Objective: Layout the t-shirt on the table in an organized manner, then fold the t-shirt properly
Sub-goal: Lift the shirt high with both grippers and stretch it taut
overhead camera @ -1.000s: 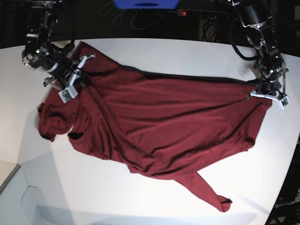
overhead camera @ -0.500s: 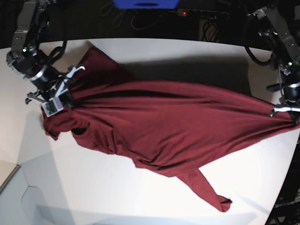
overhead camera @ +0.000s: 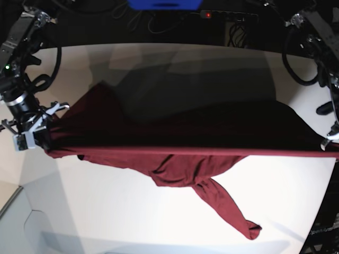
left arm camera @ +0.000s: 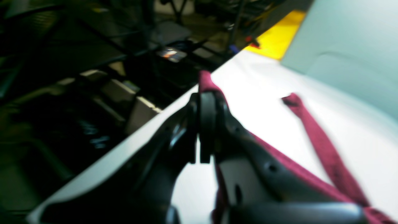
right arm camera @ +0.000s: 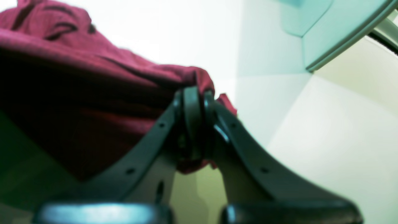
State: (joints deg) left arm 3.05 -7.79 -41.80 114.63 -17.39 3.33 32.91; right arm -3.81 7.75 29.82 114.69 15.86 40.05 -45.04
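A plain dark maroon-red long-sleeved t-shirt (overhead camera: 180, 153) of thin fabric hangs stretched in a taut line between two black robot arms above a large smooth white desk (overhead camera: 132, 211) with a curved edge. At the scene's left, the right gripper (overhead camera: 39, 129) is clamped tight on a bunched corner of the cloth; its wrist view shows the fabric pinched between the closed jaws, with folds piled to the left, though the picture is soft and the shirt's underside falls into shadow. At the far right edge, the left gripper (overhead camera: 332, 142) is largely cut off in the base view; its own blurred camera shows the jaws pressed together with red cloth emerging beyond them and running off beneath. The shirt's upper half is dark and hard to read against its shadow on the desk. A crumpled middle section sags down, and one sleeve (overhead camera: 228, 209) trails toward the near edge, lying on the desk.
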